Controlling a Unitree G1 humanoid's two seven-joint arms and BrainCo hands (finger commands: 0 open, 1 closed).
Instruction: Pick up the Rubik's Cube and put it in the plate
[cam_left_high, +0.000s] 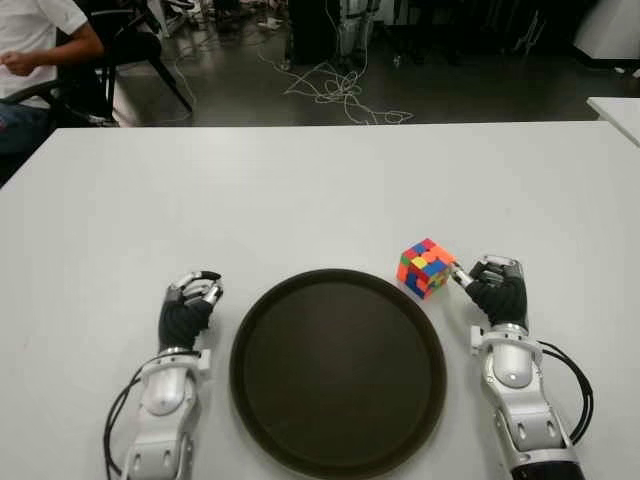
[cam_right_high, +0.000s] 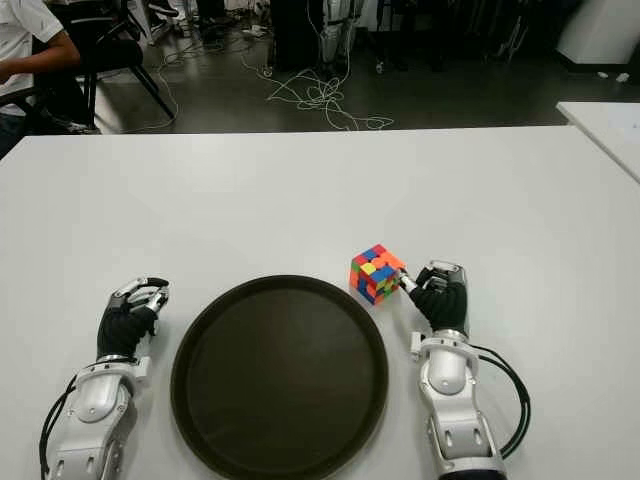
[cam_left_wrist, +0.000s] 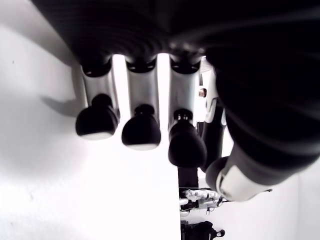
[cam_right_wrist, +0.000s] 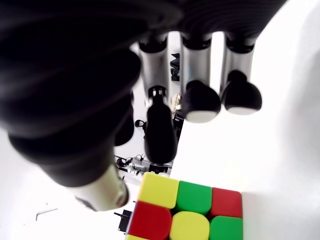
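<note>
A round dark brown plate (cam_left_high: 338, 372) lies on the white table (cam_left_high: 300, 190), near the table's front edge and between the robot's two hands. The Rubik's Cube (cam_left_high: 426, 267) sits on the table just off the plate's rim at about 1 o'clock from the plate's centre, turned so one corner points toward the camera, its top showing orange, red, yellow and green stickers and its sides blue and red ones. The right hand (cam_left_high: 493, 288) shows at about 3 o'clock from the cube, right beside it, with a fingertip reaching to the cube's near right side; whether it actually touches cannot be told from the head views. In the right wrist view the fingers (cam_right_wrist: 200, 100) hang loosely curved and apart from the thumb, closing on nothing, while the cube's yellow, green and red face lies just past the fingertips. The left hand (cam_left_high: 189, 308) shows at about 9 o'clock from the plate, just beside its rim; its own wrist view shows its fingers (cam_left_wrist: 141, 131) side by side, relaxed and slightly bent over the bare tabletop, with nothing held. Beyond the far edge of the table, at 12 o'clock, the dark floor is strewn with a tangle of white cables (cam_left_high: 335, 85), and at about 10 o'clock a person (cam_left_high: 38, 45) in a white shirt sits on a black chair (cam_left_high: 128, 48). A corner of a second white table (cam_left_high: 617, 112) shows at about 2 o'clock.
</note>
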